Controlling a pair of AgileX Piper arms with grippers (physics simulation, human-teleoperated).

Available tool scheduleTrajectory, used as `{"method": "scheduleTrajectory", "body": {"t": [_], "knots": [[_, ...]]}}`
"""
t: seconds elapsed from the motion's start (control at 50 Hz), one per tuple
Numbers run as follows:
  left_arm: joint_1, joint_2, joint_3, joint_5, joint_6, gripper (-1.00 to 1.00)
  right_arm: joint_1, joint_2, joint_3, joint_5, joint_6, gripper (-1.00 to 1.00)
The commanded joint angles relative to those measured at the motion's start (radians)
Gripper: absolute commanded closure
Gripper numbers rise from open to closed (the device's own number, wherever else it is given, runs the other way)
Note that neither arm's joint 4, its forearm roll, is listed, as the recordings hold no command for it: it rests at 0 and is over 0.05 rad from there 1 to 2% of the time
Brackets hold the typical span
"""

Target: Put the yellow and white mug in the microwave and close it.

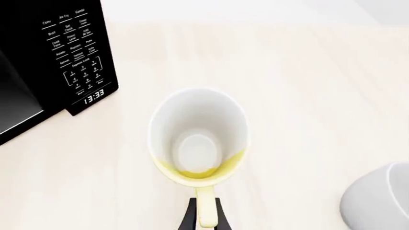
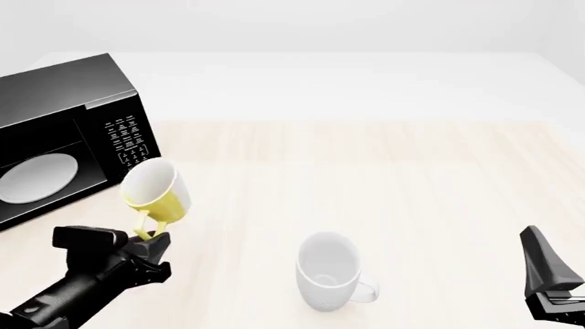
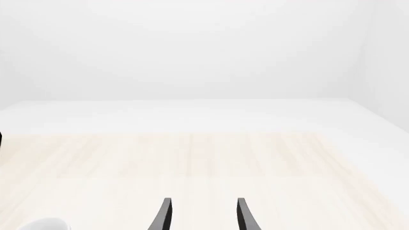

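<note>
My left pincer [image 2: 153, 240] is clamped on the handle of the small yellow-outside, white-inside mug [image 2: 157, 192]. It's rigid, glossy and probably slippery, so it could swing. Right pincer [image 3: 202, 213] sits apart.

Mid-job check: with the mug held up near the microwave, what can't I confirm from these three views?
- Microwave door: in no view; the front view's left edge cuts the oven off.
- Left tool grip: only dark tips beside the yellow and white mug handle show, cropped at the left wrist view's edge.
- Right tool: only two fingertips in the right wrist view.
- White mug: cut off in both wrist views.
</note>
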Motion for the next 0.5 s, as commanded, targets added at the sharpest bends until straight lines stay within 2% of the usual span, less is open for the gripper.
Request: {"method": "scheduleTrajectory", "body": {"t": [0.02,0.24,0.5], "knots": [[0.039,-0.119,0.01,0.07,0.014,1.0,0.0,0.0,0.0,0.0,0.0,-1.0],[0.112,-0.248,0.018,0.154,0.024,1.0,0.0,0.0,0.0,0.0,0.0,-1.0],[0.259,-0.35,0.037,0.209,0.051,1.0,0.0,0.0,0.0,0.0,0.0,-1.0]]}}
